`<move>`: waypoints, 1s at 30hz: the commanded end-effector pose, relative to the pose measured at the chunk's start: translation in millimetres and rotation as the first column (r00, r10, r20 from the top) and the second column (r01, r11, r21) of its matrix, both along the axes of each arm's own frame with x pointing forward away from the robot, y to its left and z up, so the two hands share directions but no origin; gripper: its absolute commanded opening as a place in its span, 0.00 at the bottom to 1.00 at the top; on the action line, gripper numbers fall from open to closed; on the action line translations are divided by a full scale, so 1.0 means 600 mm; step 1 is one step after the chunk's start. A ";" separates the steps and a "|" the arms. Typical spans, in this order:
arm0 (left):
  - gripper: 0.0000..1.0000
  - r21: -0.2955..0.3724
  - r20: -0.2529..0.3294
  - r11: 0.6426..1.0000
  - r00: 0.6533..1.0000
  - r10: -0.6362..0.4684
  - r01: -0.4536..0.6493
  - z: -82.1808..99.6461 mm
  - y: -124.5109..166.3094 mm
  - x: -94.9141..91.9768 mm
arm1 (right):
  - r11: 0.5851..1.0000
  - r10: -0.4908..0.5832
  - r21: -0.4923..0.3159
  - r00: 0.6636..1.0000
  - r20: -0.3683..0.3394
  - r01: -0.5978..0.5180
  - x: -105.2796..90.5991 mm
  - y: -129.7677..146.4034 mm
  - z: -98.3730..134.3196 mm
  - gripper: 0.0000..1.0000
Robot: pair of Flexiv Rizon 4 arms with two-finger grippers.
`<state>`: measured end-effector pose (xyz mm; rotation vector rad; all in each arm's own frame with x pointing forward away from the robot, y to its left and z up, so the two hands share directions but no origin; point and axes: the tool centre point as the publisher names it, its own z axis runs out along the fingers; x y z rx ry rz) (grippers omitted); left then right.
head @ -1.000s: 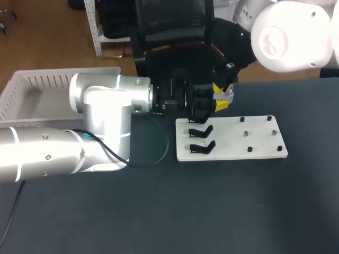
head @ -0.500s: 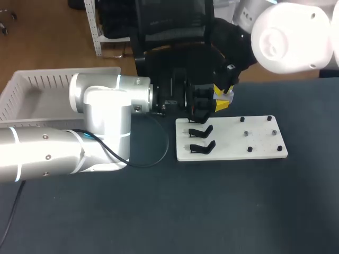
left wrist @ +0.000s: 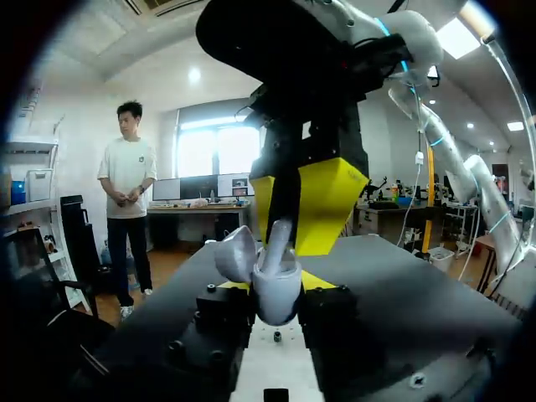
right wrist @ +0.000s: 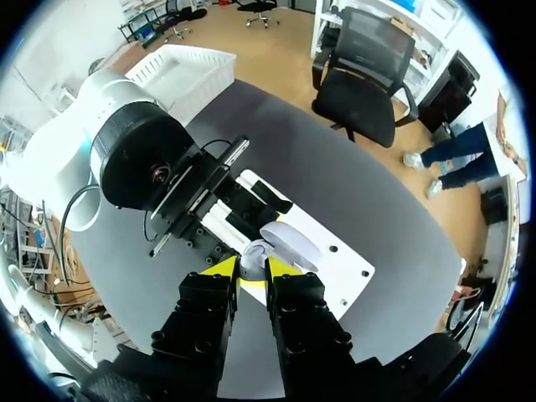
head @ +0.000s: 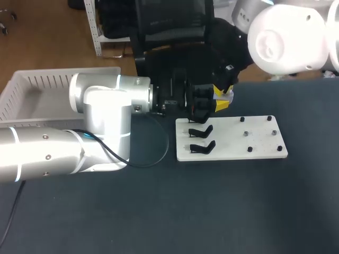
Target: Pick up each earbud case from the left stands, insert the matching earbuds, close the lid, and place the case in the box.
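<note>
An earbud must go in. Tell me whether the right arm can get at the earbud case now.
Probably yes. The left gripper holds the earbud case with its lid open, and the right gripper, pinching an earbud, sits right at its mouth with nothing between.

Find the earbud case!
Head view: the earbud case is open in the left gripper, by the white board's far edge, under the earbud in the right gripper.

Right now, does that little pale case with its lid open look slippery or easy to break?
Likely slippery: the earbud case looks smooth, rounded and glossy in the left tool. Its open lid juts sideways, probably the weakest part. Small, so probably light.
</note>
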<state>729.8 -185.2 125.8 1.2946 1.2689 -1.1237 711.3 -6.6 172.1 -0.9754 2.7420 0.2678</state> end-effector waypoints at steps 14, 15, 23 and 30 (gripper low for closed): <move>0.00 -0.005 0.005 1.000 1.000 0.007 -0.007 -0.001 0.000 -0.003 | 0.999 0.010 -0.032 1.000 -0.005 -0.010 0.003 0.002 -0.004 0.19; 0.00 -0.005 0.005 1.000 1.000 0.007 -0.007 -0.001 0.000 -0.003 | 0.999 0.010 -0.032 1.000 -0.004 -0.010 0.003 0.002 -0.004 0.36; 0.00 -0.005 0.005 1.000 1.000 0.007 -0.007 -0.001 0.000 -0.003 | 0.999 0.007 -0.037 1.000 0.004 -0.007 0.003 0.001 -0.002 0.44; 0.00 -0.005 0.005 1.000 1.000 0.007 -0.007 -0.001 0.000 -0.003 | 0.999 0.008 -0.039 1.000 0.007 -0.007 0.002 0.002 0.000 0.43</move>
